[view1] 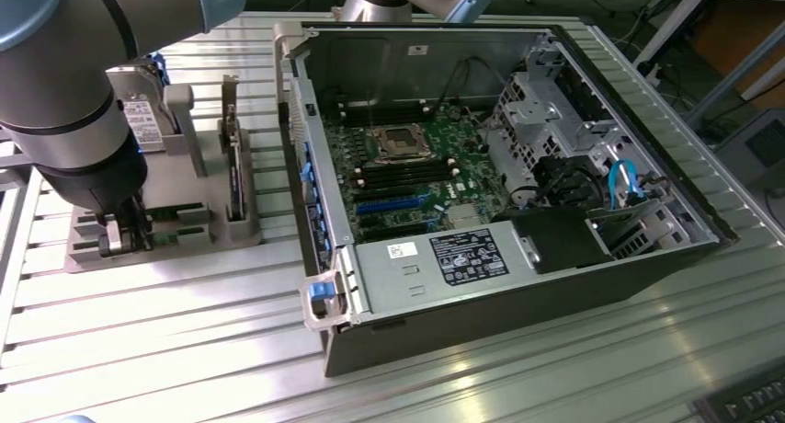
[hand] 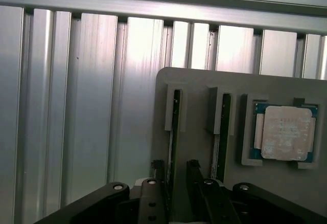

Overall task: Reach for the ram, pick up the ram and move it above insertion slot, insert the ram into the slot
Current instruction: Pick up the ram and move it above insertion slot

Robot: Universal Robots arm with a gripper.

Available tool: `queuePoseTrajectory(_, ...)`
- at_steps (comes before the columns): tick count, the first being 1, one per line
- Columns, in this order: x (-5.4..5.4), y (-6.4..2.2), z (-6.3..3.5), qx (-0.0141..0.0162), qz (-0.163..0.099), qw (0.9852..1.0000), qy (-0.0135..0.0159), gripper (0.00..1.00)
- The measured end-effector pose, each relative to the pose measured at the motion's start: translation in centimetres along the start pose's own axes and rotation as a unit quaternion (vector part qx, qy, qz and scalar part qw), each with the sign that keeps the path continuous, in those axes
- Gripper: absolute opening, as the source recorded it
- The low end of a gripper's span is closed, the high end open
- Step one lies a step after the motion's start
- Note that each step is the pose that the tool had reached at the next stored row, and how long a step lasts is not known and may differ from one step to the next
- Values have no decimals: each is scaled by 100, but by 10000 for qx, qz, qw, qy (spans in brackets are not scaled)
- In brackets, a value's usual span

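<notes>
Gripper [view1: 123, 242] low at the exterior view's left, over one end of a grey holder tray [view1: 233, 230] on the ribbed table [view1: 147, 349]. Jaws apart, one finger [hand: 158, 183] each side of the ram [hand: 175, 127], a gap on both sides, nothing clamped. Ram upright on its long edge in a tray groove; second stick [hand: 222, 132] just beside and parallel, then a square processor chip [hand: 283, 132]. Bare table beyond the tray's rounded edge. Further right, open computer case [view1: 491, 336]; slot [view1: 395, 165] on the board inside, well apart from the gripper, hemmed by case walls.
</notes>
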State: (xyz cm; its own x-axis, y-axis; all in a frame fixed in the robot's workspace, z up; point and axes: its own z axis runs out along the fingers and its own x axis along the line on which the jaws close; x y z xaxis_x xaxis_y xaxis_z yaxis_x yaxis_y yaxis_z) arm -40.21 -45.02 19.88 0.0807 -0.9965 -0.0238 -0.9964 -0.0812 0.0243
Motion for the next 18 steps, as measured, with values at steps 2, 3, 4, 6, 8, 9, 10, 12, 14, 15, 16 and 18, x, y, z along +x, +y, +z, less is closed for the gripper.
queuePoseTrajectory(2,-1,0,1,1,0,10000,-3,31)
queuePoseTrajectory(3,-1,0,1,1,0,10000,-5,30)
queuePoseTrajectory(4,0,0,0,1,1,10000,-6,23)
queuePoseTrajectory(6,0,0,0,1,0,10000,-7,15)
queuePoseTrajectory(8,0,0,1,1,0,10000,-7,15)
queuePoseTrajectory(9,0,0,0,1,0,10000,-7,15)
queuePoseTrajectory(10,0,0,0,1,0,10000,-7,15)
queuePoseTrajectory(12,0,0,0,1,0,10000,-7,15)
queuePoseTrajectory(14,0,0,0,1,0,10000,-7,15)
queuePoseTrajectory(15,-1,0,1,1,0,10000,-7,15)
queuePoseTrajectory(16,-1,0,0,1,0,10000,-7,15)
queuePoseTrajectory(18,-1,0,-15,1,0,10000,-7,15)
